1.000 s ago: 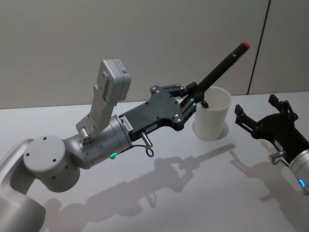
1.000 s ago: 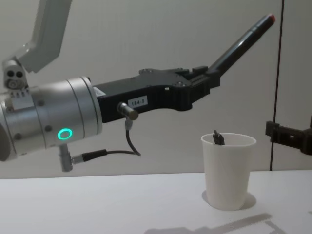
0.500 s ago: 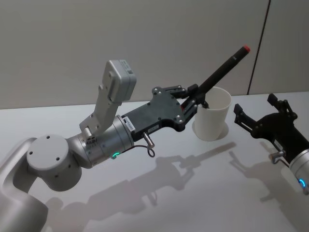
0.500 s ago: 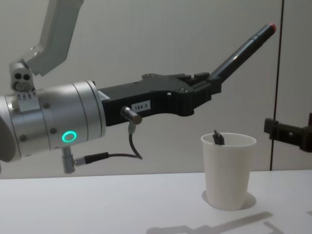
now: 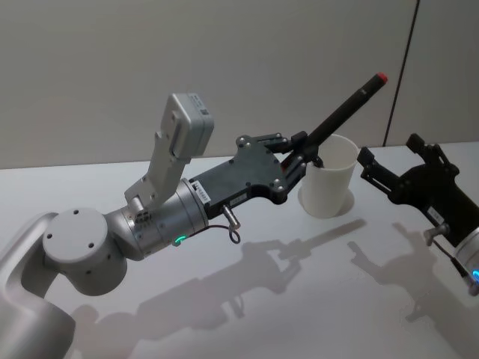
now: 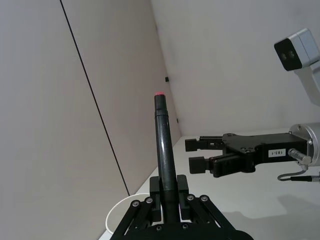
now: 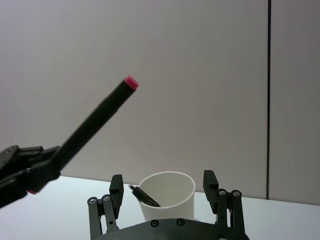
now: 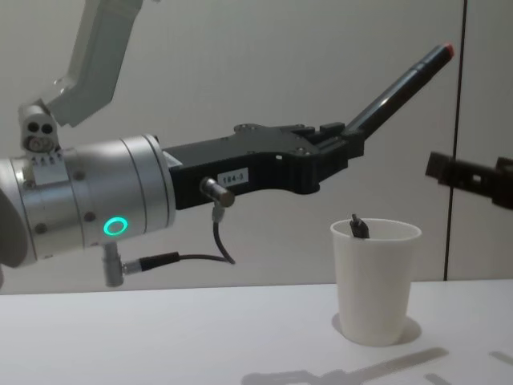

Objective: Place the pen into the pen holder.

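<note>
My left gripper [image 5: 301,146] is shut on the pen [image 5: 344,106], a black one with a red tip. It holds the pen slanted, red tip high, above the left side of the pen holder [image 5: 329,187], a white paper cup on the table. In the chest view the pen [image 8: 401,84] hangs clear above the cup [image 8: 375,285]. The dark end of another pen [image 8: 358,227] leans inside the cup. My right gripper [image 5: 389,148] hovers open to the right of the cup, nothing between its fingers. From the right wrist the cup [image 7: 167,197] sits straight ahead.
The white table [image 5: 299,299] spreads around the cup, with only the arms' shadows on it. A plain wall [image 5: 224,60] stands close behind, with a dark vertical seam [image 5: 402,67] at the right.
My right gripper has risen and drawn a little closer to the cup. The left arm has barely moved, with the pen still held at the same slant.
</note>
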Controlling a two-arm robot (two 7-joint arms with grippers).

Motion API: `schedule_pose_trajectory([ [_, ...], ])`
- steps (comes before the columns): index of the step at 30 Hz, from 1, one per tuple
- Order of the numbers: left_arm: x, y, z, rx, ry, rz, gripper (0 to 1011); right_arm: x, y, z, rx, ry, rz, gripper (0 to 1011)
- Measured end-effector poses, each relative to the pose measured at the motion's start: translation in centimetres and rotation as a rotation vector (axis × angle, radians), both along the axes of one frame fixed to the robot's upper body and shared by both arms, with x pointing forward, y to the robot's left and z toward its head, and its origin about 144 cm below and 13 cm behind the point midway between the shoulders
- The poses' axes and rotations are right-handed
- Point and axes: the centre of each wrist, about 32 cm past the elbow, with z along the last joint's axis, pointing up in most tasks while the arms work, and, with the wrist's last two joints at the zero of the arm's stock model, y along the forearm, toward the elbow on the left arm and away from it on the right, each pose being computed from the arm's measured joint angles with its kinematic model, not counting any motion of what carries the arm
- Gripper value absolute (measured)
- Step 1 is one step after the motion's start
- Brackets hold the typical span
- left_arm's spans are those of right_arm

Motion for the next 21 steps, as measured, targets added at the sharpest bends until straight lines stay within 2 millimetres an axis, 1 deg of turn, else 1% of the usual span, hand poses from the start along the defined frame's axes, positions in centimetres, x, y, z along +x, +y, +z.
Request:
schedule_pose_trajectory([
  [8, 0.0, 0.0, 0.0, 0.001, 0.001, 0.001, 193, -0.1, -0.4, 0.6, 0.096, 0.018, 0.061, 1001],
  [21, 0.0, 0.0, 0.0, 0.003, 0.001, 0.001, 193, -0.1, -1.7, 1.4, 0.289, 0.098, 0.229, 1001],
])
